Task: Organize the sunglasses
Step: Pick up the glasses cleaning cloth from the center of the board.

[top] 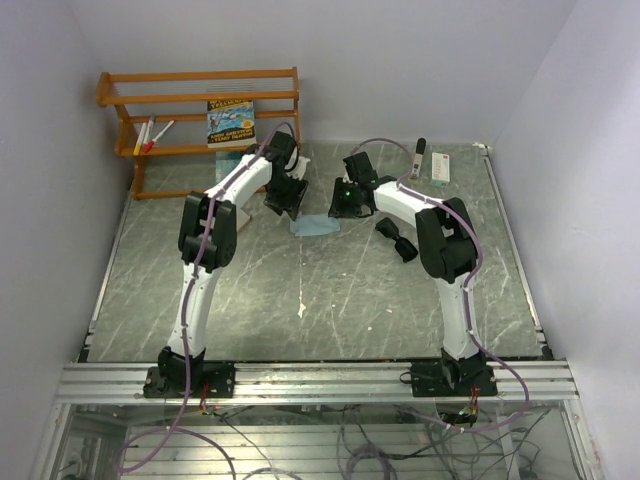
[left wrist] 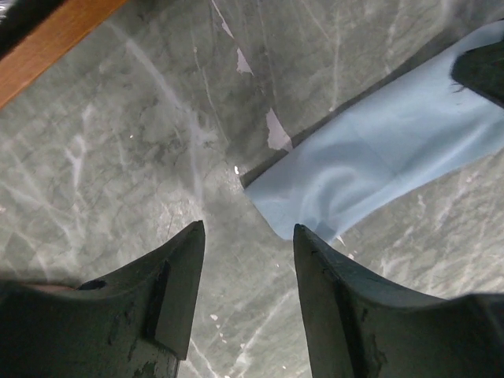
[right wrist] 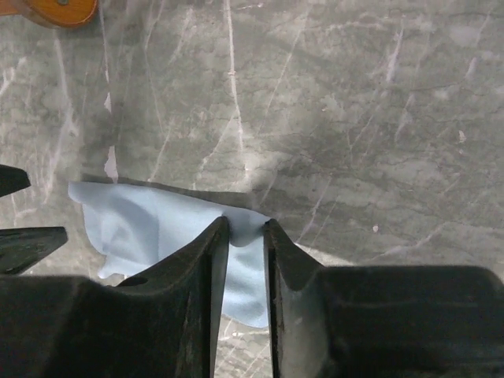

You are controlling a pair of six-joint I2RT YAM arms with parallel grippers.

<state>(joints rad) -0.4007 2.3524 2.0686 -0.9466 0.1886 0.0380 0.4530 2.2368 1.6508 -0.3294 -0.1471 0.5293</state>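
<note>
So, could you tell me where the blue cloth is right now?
In the top view the blue cloth lies on the table, far centre, between the left gripper and the right gripper, whose fingers straddle its edge.

soft matt light-blue cloth (left wrist: 378, 157), smooth marbled grey tabletop (left wrist: 118, 157), scuffed matt black plastic fingers (left wrist: 177, 299), glossy orange wood rack (left wrist: 47, 43)

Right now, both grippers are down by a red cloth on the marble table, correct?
Not quite: the cloth is light blue, not red, as the right wrist view shows. The left gripper and right gripper are both down by it on the table.
</note>
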